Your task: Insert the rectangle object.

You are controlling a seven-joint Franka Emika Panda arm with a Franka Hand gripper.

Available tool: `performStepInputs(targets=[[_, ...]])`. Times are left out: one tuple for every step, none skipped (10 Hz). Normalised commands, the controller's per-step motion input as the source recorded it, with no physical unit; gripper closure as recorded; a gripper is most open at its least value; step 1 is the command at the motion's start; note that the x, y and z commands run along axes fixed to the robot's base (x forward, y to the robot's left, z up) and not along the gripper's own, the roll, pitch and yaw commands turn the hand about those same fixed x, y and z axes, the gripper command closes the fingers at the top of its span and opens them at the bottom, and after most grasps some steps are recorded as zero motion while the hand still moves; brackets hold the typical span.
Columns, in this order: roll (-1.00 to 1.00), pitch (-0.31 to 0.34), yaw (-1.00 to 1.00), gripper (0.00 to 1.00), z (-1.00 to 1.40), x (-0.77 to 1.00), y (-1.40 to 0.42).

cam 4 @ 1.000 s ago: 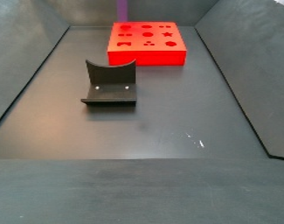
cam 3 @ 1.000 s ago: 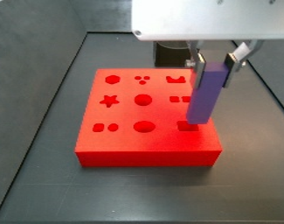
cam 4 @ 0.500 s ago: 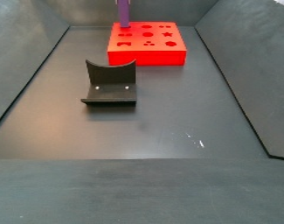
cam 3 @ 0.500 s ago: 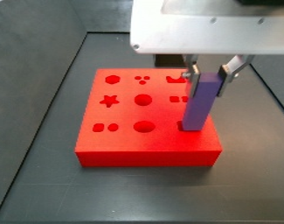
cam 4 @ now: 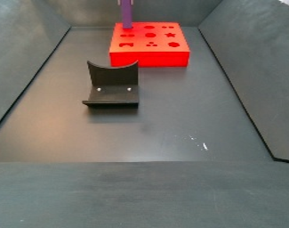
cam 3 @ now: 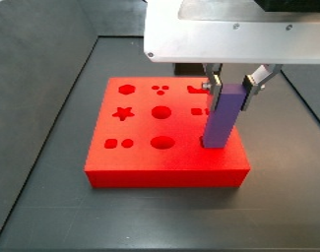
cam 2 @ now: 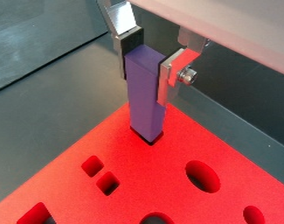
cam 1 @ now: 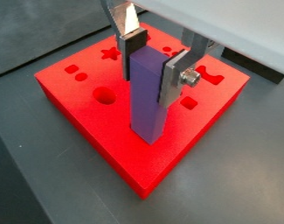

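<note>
The gripper (cam 2: 151, 59) clamps the top of the purple rectangle object (cam 2: 145, 96), a silver finger (cam 2: 176, 75) on either side. The bar stands upright, its lower end sitting in a hole in the red block (cam 2: 132, 179), near the block's corner.

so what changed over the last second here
The gripper came down with the purple bar, which stayed upright; its lower end now sits in a hole at the red block's corner. Grip unchanged; block and dark holder did not move.

Tool (cam 1: 154, 59) gripping rectangle object (cam 1: 150, 94) upright, lower end in block (cam 1: 97, 122) hole
</note>
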Motion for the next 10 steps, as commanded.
performStepInputs(targets=[[0.02,0.0,0.0,1.0,-0.15,0.0,0.08],[0.03,-0.006,0.0,1.0,-0.13,0.0,0.0],[0.0,-0.011,0.0,1.0,-0.11,0.0,0.0],[0.0,-0.027,0.0,1.0,-0.12,-0.01,0.0],[0.0,-0.041,0.0,1.0,-0.13,-0.06,0.0],[0.0,-0.039,-0.01,1.0,-0.14,-0.21,0.07],[0.0,-0.02,0.0,1.0,-0.11,-0.04,0.0],[0.0,-0.014,0.0,1.0,-0.08,0.0,0.0],[0.0,-0.003,0.0,1.0,-0.09,0.01,0.0],[0.0,-0.01,0.0,1.0,-0.1,0.09,0.0]])
